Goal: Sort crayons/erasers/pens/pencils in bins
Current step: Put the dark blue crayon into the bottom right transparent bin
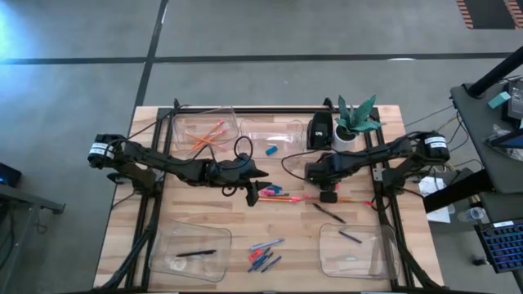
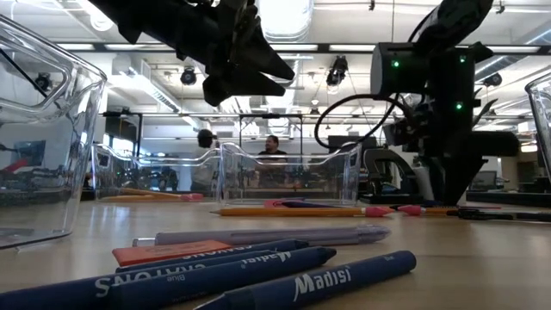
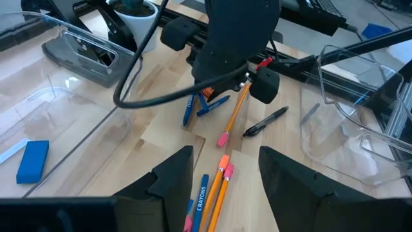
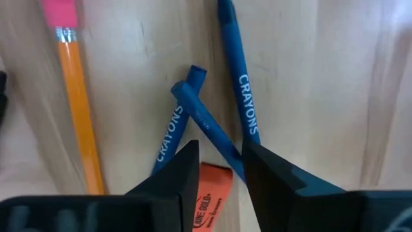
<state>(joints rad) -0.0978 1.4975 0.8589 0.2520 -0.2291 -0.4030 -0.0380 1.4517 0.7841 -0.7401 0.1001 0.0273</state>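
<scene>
The right gripper (image 4: 219,171) is hanging low over the middle of the table, its fingers spread a little with a blue crayon (image 4: 209,129) lying slantwise in the gap between the tips; I cannot tell whether they are touching it. Just beside them are lying two more crayons (image 4: 244,103) and a pencil (image 4: 77,103). The left gripper (image 3: 225,171) is hovering spread above other pencils (image 3: 222,187).

Blue crayons (image 4: 241,109) lay crossed on the wood at table centre, an orange pencil (image 4: 77,103) just beside them at six o'clock. Two clear bins (image 1: 204,122) stood at twelve o'clock, two more at six. A black pen (image 1: 331,214) lay towards four o'clock.
</scene>
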